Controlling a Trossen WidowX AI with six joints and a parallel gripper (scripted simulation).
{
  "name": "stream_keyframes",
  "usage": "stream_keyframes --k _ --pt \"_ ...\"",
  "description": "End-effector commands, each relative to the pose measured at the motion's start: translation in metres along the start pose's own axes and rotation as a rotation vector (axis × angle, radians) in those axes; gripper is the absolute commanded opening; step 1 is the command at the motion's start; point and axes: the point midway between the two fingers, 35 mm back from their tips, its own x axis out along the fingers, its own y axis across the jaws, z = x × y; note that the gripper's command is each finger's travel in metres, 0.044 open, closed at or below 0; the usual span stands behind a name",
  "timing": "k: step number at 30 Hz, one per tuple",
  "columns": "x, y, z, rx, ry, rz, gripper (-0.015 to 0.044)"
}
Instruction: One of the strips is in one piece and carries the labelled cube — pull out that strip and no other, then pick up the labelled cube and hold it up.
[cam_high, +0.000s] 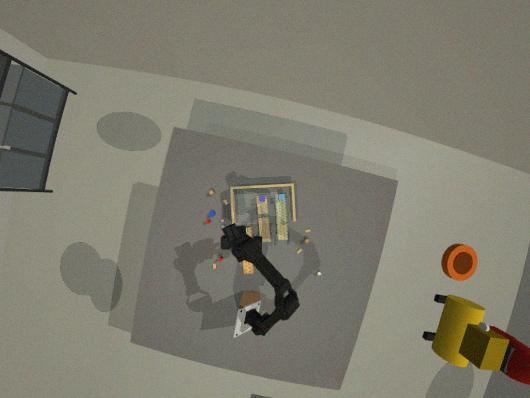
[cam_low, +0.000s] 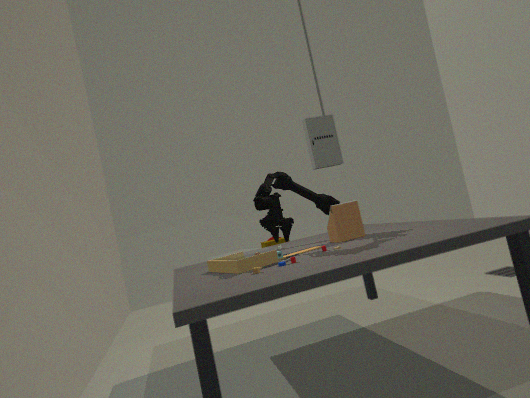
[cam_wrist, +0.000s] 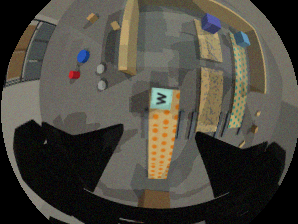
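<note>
The orange-dotted strip (cam_high: 248, 267) (cam_wrist: 162, 150) lies in one piece outside the frame's open side. The pale teal cube marked W (cam_wrist: 161, 99) (cam_low: 280, 255) sits on its far end. My gripper (cam_wrist: 160, 132) (cam_low: 281, 240) is open and empty, above the table, with its fingers to either side of the strip in the wrist view. A middle strip (cam_wrist: 210, 100) (cam_high: 264, 225) shows a gap across it; a purple cube (cam_wrist: 211, 23) (cam_high: 262, 198) sits at its far end. A teal-dotted strip (cam_wrist: 239, 85) (cam_high: 282, 220) carries a blue cube (cam_wrist: 242, 39) (cam_high: 281, 197).
A three-sided wooden frame (cam_high: 265, 186) (cam_wrist: 128, 40) stands around the far ends of the other two strips. Dark thin rails flank the strips. A blue disc (cam_wrist: 83, 56), a red block (cam_wrist: 74, 74) and small grey pieces lie to the left. Small wooden bits lie to the right.
</note>
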Motion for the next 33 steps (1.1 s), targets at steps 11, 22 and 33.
stream_keyframes --k 11,22,33 --pt "0.011 0.002 0.033 -0.003 0.005 -0.006 0.0309" --pt "0.029 0.001 0.034 -0.003 0.005 -0.006 0.025" --pt "0.047 0.001 0.033 -0.003 0.005 -0.007 0.025"
